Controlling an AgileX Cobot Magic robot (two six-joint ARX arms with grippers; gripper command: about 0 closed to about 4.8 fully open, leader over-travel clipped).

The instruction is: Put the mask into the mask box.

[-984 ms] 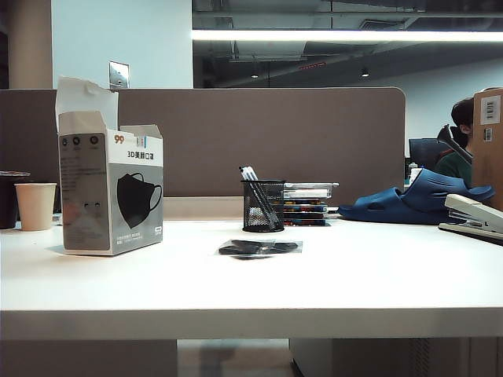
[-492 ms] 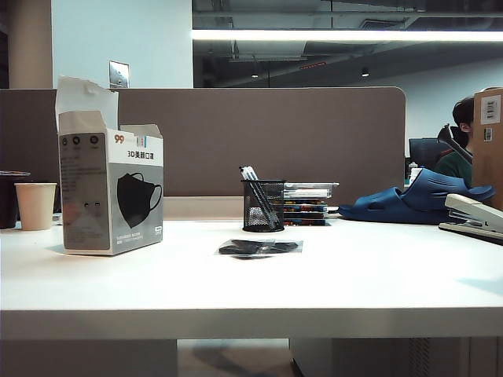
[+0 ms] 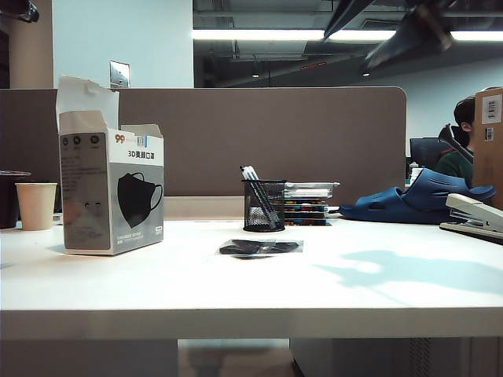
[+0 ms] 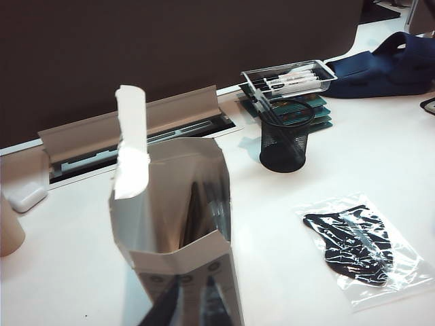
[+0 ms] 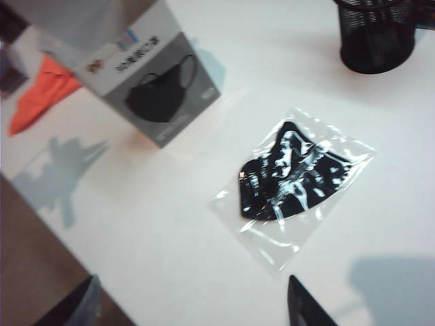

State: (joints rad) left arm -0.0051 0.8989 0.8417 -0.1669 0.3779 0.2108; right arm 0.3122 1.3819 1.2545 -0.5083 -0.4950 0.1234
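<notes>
The mask lies flat on the white counter, a black folded piece sealed in a clear, crinkly plastic wrapper that catches glints of light. It sits near the middle of the counter, in front of the black wire-mesh pen cup and well apart from the mask box. The box is a tall cardboard carton, white above and grey below, printed with a black mask picture and an orange "99"; it stands upright at the left with its top flaps raised, the plain grey inside open to the left wrist view.

The left pincer hangs high up at the far left, beyond the box; only two dark tips show, close together, so it reads as clenched and empty. The right pincer is high up, off to the right of the mask, its two dark tips spread wide apart, released and holding nothing.

The counter is smooth and glossy white. A paper cup stands left of the box. Behind, a brown fabric partition spans the desk, with a stapler at the right edge and a ceiling strip light above.
</notes>
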